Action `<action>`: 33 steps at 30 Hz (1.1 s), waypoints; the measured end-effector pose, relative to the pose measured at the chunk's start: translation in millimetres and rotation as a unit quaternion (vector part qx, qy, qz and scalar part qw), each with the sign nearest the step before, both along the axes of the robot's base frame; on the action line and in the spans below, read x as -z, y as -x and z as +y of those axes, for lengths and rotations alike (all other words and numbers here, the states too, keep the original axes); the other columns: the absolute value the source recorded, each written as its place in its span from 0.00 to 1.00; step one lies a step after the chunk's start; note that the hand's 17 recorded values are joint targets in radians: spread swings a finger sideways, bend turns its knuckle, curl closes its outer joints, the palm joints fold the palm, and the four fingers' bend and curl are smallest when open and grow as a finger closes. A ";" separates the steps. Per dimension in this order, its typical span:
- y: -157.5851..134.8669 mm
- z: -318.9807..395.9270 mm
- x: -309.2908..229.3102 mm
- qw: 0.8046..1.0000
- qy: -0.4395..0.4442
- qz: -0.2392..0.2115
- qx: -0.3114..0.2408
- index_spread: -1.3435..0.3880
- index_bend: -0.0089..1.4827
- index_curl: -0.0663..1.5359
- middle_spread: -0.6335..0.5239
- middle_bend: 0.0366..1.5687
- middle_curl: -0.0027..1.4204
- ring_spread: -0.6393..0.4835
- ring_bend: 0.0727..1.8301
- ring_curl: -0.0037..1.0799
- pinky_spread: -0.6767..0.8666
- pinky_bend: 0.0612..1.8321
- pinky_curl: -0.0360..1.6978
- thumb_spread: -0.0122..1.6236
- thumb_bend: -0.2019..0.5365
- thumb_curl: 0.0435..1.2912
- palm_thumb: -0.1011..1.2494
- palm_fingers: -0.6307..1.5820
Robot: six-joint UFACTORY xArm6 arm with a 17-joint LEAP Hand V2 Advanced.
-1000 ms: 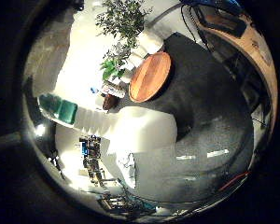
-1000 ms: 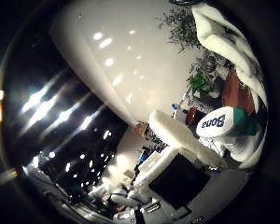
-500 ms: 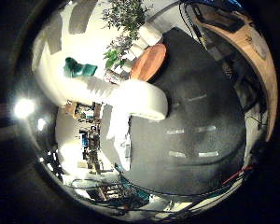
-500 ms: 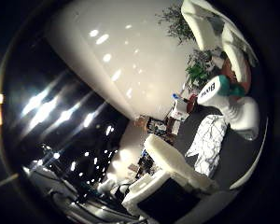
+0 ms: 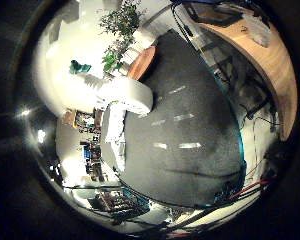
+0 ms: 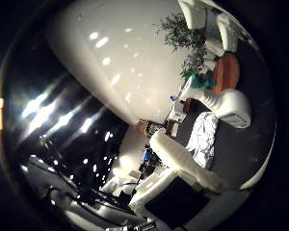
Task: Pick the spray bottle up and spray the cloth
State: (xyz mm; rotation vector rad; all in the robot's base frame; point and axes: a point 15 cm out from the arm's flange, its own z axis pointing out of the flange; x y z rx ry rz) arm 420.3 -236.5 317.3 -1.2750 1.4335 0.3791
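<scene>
The spray bottle (image 5: 124, 94) is white with a teal spray head (image 5: 80, 66). It rests on the dark grey table top (image 5: 190, 125), well away from the palm. The cloth (image 5: 114, 136), pale and crumpled, lies on the table right beside the bottle's base. My right hand (image 6: 185, 161) shows as white fingers (image 6: 195, 13) at the rim of the thumb side view and a white and black part below. The fingers look relaxed, with nothing between them. They touch neither the bottle nor the cloth.
A round wooden board (image 5: 141, 62) and a leafy green plant (image 5: 121, 22) stand behind the bottle. A curved wooden desk (image 5: 262, 55) runs along one side of the table. Cluttered shelves (image 5: 90, 150) lie beyond the cloth.
The bottle filled much of the views a second ago and is now small and far off: the palm has drawn back from it. The cloth has come into the thumb side view.
</scene>
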 end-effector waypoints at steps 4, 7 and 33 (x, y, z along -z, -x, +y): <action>1.9 -0.8 5.8 1.000 0.002 0.004 -0.003 0.62 0.13 0.32 0.52 0.25 0.34 0.57 0.29 0.33 0.67 0.16 0.33 0.71 0.25 0.21 0.53 0.40; 1.1 -0.9 11.0 1.000 -0.001 0.006 -0.004 0.62 0.12 0.31 0.53 0.23 0.33 0.58 0.27 0.32 0.67 0.16 0.31 0.71 0.25 0.21 0.53 0.39; -89.8 86.5 53.8 1.000 -0.009 0.014 0.009 0.63 0.11 0.22 0.63 0.10 0.25 0.69 0.14 0.24 0.67 0.17 0.22 0.71 0.25 0.20 0.53 0.32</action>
